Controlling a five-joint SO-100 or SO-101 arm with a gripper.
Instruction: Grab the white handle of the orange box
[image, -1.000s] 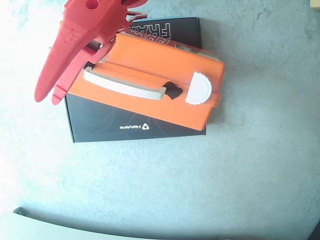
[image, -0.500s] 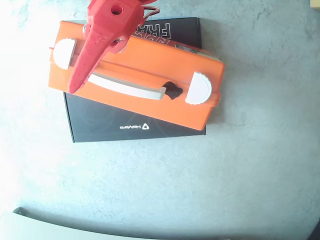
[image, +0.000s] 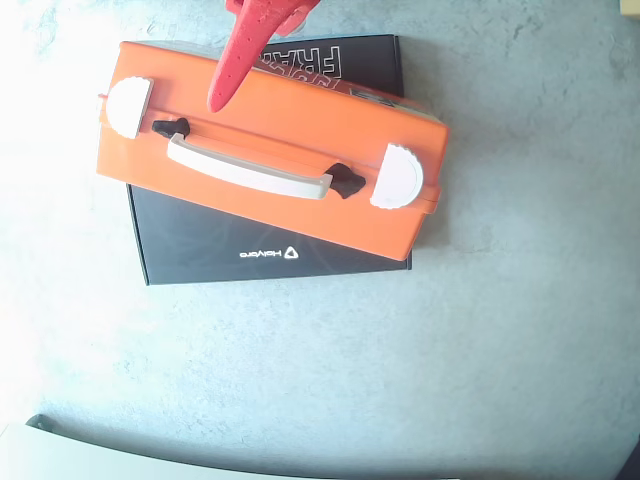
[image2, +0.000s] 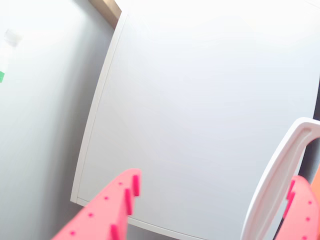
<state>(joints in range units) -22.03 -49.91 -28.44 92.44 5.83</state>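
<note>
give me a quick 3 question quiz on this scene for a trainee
1. True or false: the orange box lies on a flat black box.
2. How many white half-round latches are on the orange box?
3. In the wrist view, the white handle is: A) beside one red finger B) far from both C) not visible.

Key: 1 true; 2 two; 3 A.

Overhead view looks straight down on table (image: 520, 330) — wrist view close, between gripper (image2: 210, 200) fingers.
</note>
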